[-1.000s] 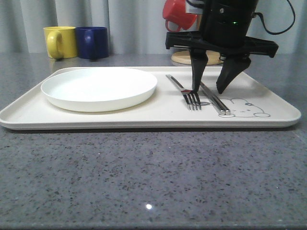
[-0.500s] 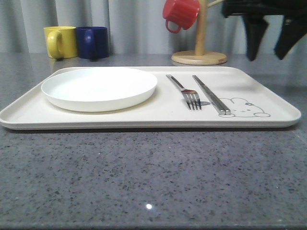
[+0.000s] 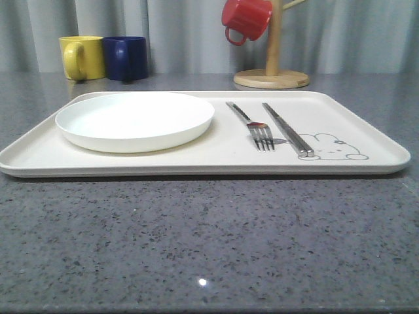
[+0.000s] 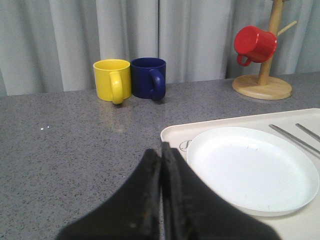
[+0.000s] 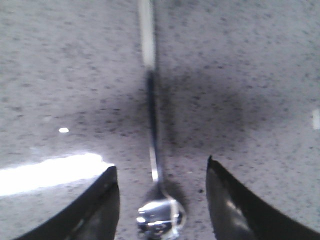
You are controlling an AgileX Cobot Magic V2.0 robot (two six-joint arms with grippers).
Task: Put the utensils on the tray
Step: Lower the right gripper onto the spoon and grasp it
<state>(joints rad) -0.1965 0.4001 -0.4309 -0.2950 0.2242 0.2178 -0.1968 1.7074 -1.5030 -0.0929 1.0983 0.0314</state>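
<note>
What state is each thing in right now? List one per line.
Plate: on tray, nothing on it.
Fork: flat on tray.
Chopsticks: flat on tray, beside fork.
Spoon: on the table, between open right gripper fingers.
Left gripper: shut, holding nothing.
Red mug: hanging on rack.

gripper: left gripper (image 4: 161,150), black fingers pressed together, nothing between them, over grey table (image 4: 60,150)
tray: cream tray (image 4: 172,134), corner showing, just beside the fingertips
plate: white plate (image 4: 252,169) on tray
utensils: fork (image 4: 295,140) and chopsticks (image 4: 308,131) partly visible on tray beyond plate
mugs: yellow mug (image 4: 112,80) touching blue mug (image 4: 148,77), by the curtain
red mug (image 4: 255,44): hanging on wooden mug tree (image 4: 265,75)
</note>
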